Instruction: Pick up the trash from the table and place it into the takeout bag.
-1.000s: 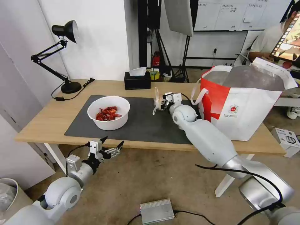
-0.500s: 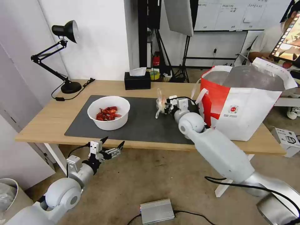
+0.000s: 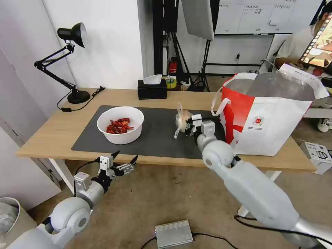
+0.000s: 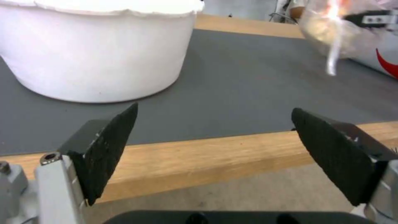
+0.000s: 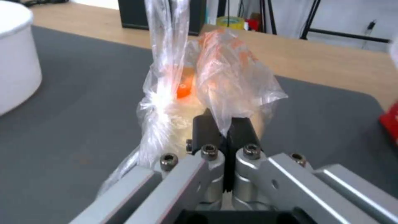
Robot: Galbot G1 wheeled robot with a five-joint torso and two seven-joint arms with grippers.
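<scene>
My right gripper point(image 3: 189, 126) is shut on a crumpled piece of clear plastic trash point(image 3: 182, 118) with orange bits, held above the dark grey mat point(image 3: 159, 136), just left of the takeout bag point(image 3: 273, 117). The right wrist view shows the jaws point(image 5: 224, 126) pinching the plastic point(image 5: 215, 77). The white bowl of red crayfish shells point(image 3: 120, 124) stands on the mat's left part. My left gripper point(image 3: 123, 162) hangs open just off the table's front edge point(image 3: 52, 138), in front of the bowl point(image 4: 99, 46), with nothing between its pads point(image 4: 110, 140).
A black desk lamp point(image 3: 71, 62) stands at the table's back left and a black tissue box point(image 3: 152, 89) at the back middle. On the floor lie a silver box point(image 3: 173, 233) with cables, a bin point(image 3: 8, 214) at left and a carton point(image 3: 318, 155) at right.
My right gripper has drawn back towards me and a little to the right with the plastic in it. The left arm and the bowl have not moved.
</scene>
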